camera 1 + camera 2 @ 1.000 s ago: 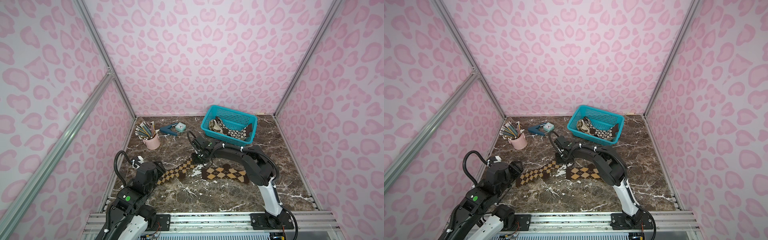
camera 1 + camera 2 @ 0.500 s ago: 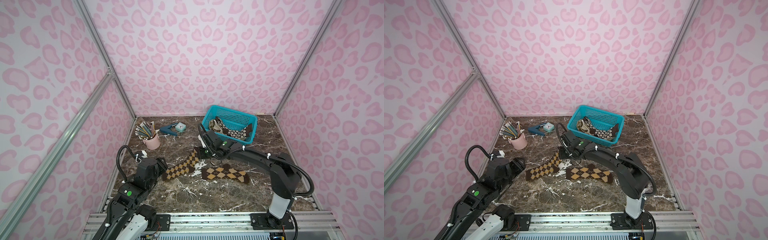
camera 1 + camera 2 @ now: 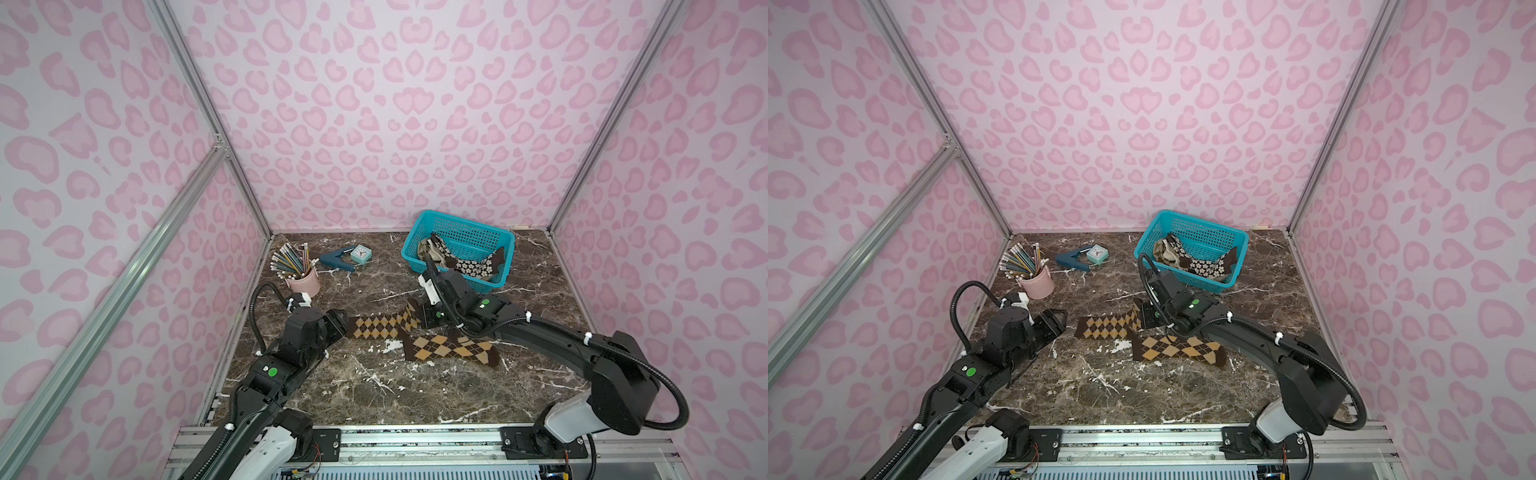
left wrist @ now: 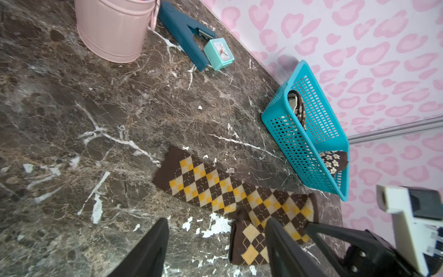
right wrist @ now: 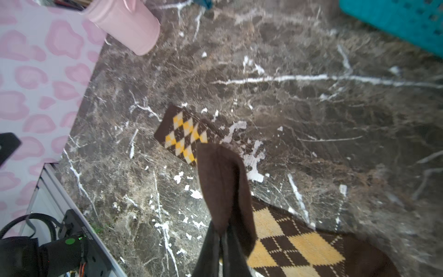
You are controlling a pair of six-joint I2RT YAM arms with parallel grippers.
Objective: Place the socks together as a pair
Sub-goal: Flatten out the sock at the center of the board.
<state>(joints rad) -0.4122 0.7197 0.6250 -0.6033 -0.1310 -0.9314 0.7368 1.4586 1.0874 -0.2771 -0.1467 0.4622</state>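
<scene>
table: dark marble. I read the clock from its middle, with 12 at the back wall.
basket: teal mesh, at 1 o'clock, close to the back wall.
held sock: brown and tan argyle, near the table's middle. Its 3 o'clock end is lifted off the marble. The rest lies flat and runs toward 9 o'clock.
flat sock: same argyle, lying loose at 4 o'clock of the held sock. In the left wrist view the two meet at its cuff corner.
flower sock: dark brown with cream flowers, draped inside the basket, one end leaning up the inner wall at 3 o'clock.
cream sock: bunched in the basket at 9 o'clock of the flower sock.
right gripper: I see it clenched on the plain brown end of the held sock, which is pinched between the fingers.
left gripper: fingers spread and gripping nothing. It sits at 9 o'clock of the held sock, near that sock's flat end but apart from it.
cup: pink, upright, at 10 o'clock, full of pencils.
blue tool: lying flat at 2 o'clock of the cup.
clock: small and mint, touching the blue tool at that tool's 2 o'clock.
</scene>
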